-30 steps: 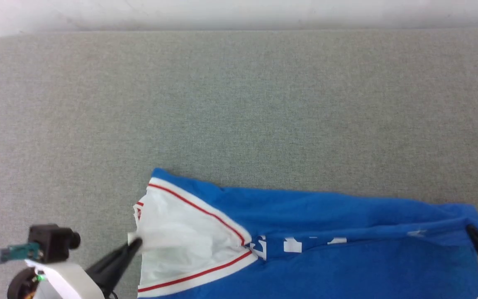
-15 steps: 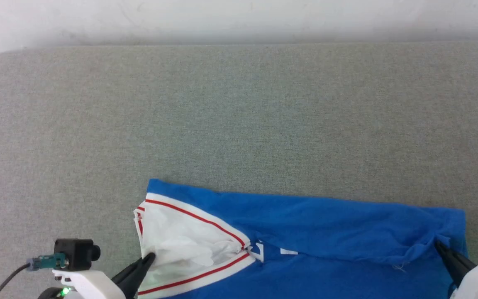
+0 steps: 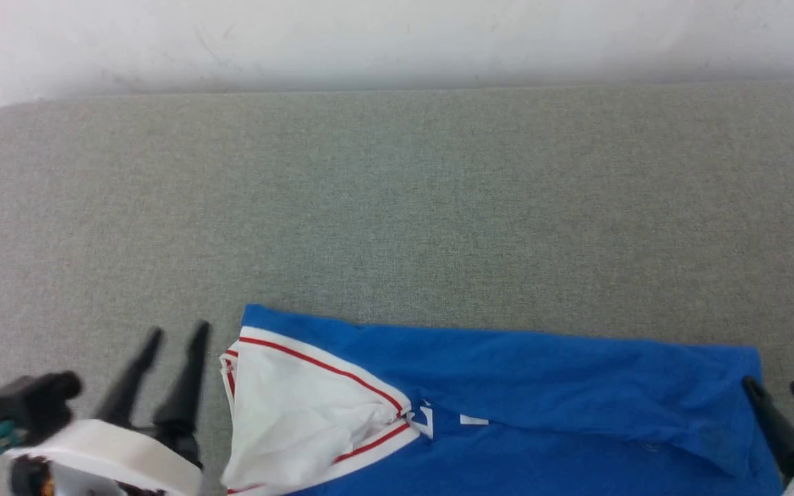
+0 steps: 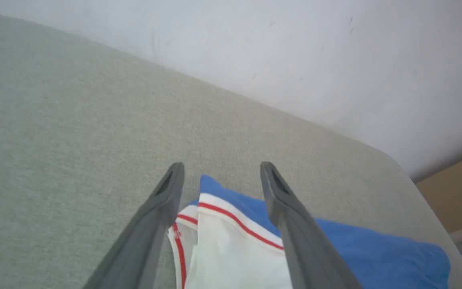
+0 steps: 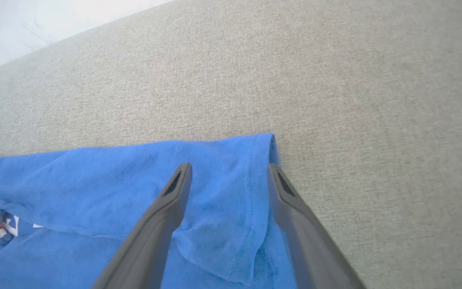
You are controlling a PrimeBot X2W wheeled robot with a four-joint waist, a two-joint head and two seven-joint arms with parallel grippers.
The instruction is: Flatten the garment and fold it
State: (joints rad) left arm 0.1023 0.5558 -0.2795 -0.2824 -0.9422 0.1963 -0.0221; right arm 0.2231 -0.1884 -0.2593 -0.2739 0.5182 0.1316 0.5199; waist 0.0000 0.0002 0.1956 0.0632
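Royal-blue cloth with white at one end: the garment (image 3: 542, 406) lies on the grey, fabric-covered tabletop (image 3: 397, 207) at the near side of the head view, its lower part cut off by the picture's bottom edge. Its long axis runs across the robot's front, from left to right. The white sleeve (image 3: 287, 413), edged in red-striped trim, points to the robot's left. The stitched blue hem (image 5: 251, 188) closes the garment on the robot's right. The far long side is turned over toward the robot as a wrinkled flap (image 3: 576, 386). It hides most of the white lettering (image 3: 431, 419), of which a few bits show beside the sleeve. The sleeve itself is crumpled.

The left pincer (image 3: 178, 329) stands just beside the sleeve end, clear of the cloth, its fingers spread and empty. The right pincer (image 3: 773, 384) is at the hem corner, fingers spread, one over the blue cloth and the other over bare tabletop, with nothing pinched. Whether a tip touches the cloth cannot be told. A pale wall (image 3: 397, 34) rises behind the tabletop's far edge.
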